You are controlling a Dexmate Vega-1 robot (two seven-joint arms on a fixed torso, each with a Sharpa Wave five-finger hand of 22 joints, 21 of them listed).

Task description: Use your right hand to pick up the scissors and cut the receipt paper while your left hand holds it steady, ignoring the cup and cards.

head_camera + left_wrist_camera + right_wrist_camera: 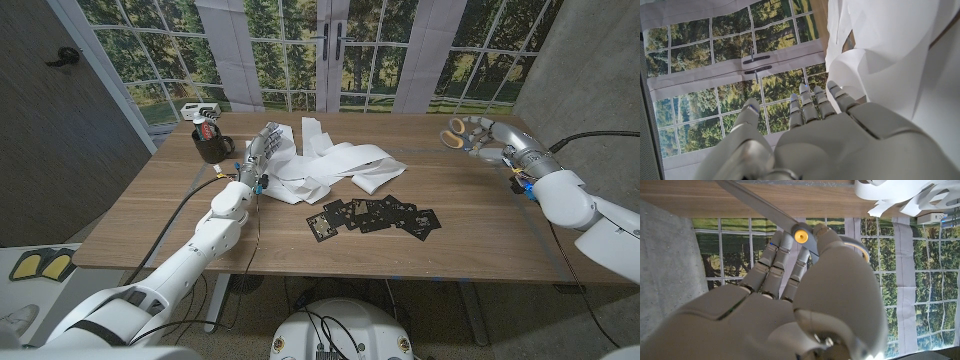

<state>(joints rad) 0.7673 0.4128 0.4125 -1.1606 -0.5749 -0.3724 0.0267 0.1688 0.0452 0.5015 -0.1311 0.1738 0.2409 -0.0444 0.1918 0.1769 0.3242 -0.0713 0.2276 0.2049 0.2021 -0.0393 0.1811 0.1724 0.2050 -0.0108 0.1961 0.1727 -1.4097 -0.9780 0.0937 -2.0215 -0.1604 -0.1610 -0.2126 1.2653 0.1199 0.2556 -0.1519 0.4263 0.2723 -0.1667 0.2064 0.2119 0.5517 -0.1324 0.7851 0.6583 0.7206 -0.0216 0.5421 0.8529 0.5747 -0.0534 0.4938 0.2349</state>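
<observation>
Wooden surface (300,245): black cards (375,216) nearest, then left robot hand (262,152) with fingers spread against the receipt paper (330,165) mid-surface, nothing gripped. Right robot hand (478,137) holds scissors (457,133) at far right edge. Cup (211,143) far left.

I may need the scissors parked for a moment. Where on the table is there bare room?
Bare wood runs along the table's near edge below the cards, and across the right side between the cards and the right hand holding the scissors. It is crowded at centre-left: receipt paper, left hand and cup.
</observation>
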